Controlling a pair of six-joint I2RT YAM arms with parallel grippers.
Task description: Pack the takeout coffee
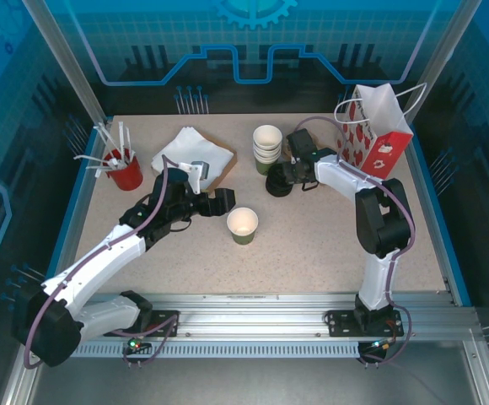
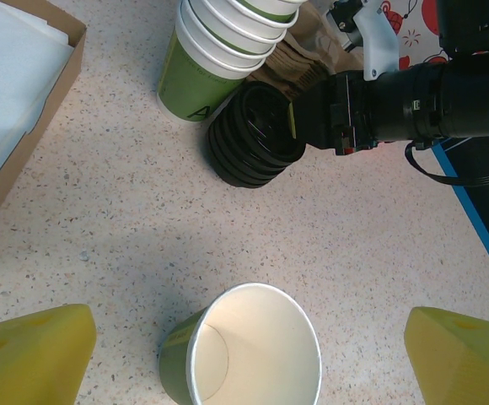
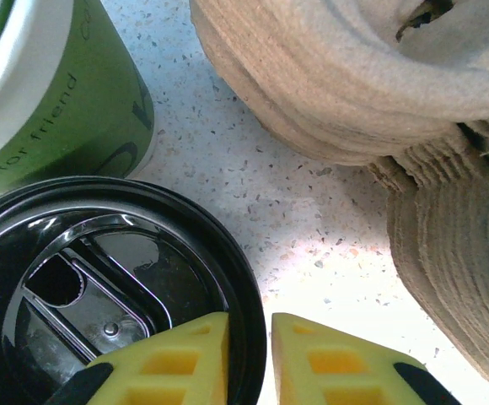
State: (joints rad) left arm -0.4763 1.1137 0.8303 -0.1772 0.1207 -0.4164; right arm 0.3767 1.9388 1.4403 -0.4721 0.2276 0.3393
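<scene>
Speckled stone-look tabletop (image 1: 312,253): your left gripper (image 1: 224,202) gapes wide before the lidless green paper cup (image 2: 253,359); your right gripper (image 3: 250,329) straddles the rim of the glossy black plastic lid stack (image 3: 101,253).

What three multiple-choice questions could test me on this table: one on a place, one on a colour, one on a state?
1. Where does the stack of black lids stand?
A) inside the gift bag
B) on the table, beside the stack of cups
C) in the napkin box

2. What colour is the outside of the single cup?
A) red
B) blue
C) green

3. How is the single cup?
A) upright, no lid
B) upright, lid on
C) on its side

Answers:
1 B: the top view shows the lids next to the cup stack.
2 C: the left wrist view shows its green wall.
3 A: its cream inside lies open between the wide jaws of the left gripper.
</scene>
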